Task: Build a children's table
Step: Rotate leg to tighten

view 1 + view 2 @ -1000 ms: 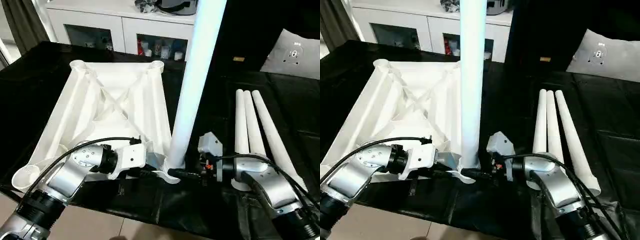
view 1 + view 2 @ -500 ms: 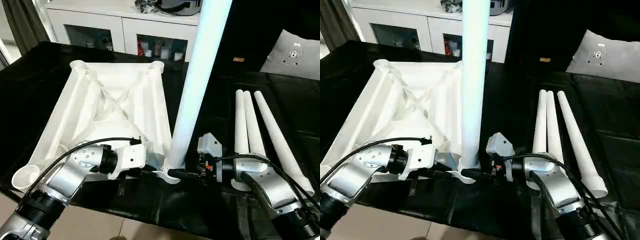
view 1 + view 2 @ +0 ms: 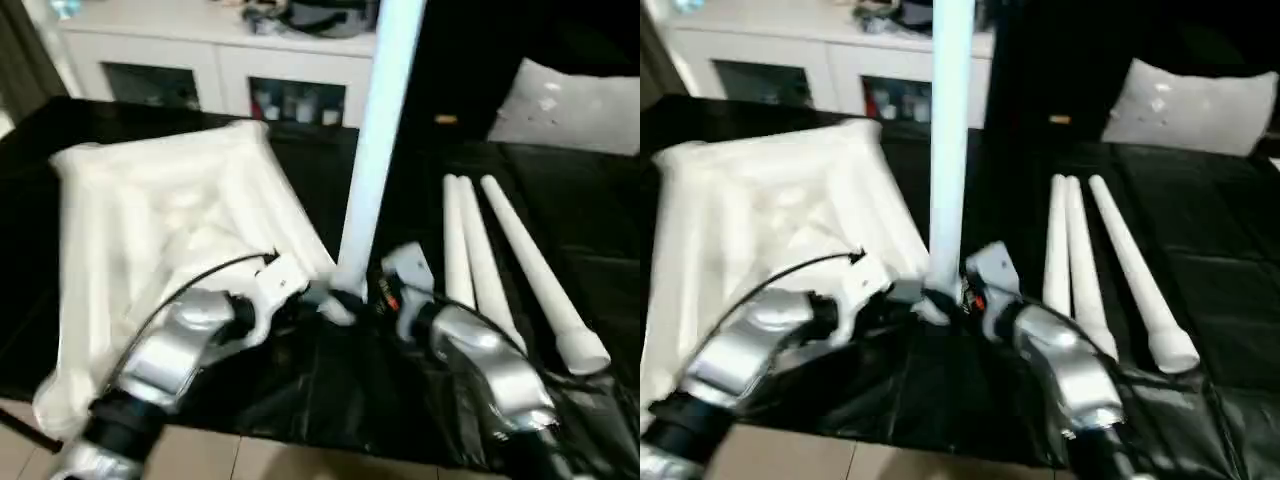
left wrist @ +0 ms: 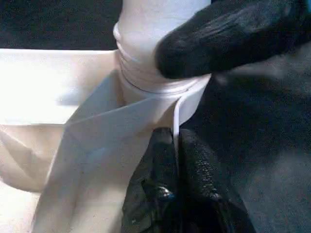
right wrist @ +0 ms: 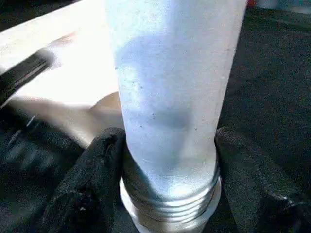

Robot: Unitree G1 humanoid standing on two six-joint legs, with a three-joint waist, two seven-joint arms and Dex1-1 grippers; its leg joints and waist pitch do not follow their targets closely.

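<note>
While the right gripper [image 5: 167, 194] clamps its two black fingers [image 5: 92, 194] around the threaded base of the upright leg [image 3: 375, 150], a smooth white tapered tube, the left gripper [image 4: 177, 160] is closed, pinching a thin rib of the tabletop [image 3: 150, 220] at the corner socket [image 4: 160, 92]. Both silver forearms reach inward toward that near corner. The ribbed white plastic top lies underside up on the black-covered bench [image 3: 560, 230]. Three spare legs [image 3: 480, 260] lie side by side to the right, with white cabinets [image 3: 200, 60] behind.
</note>
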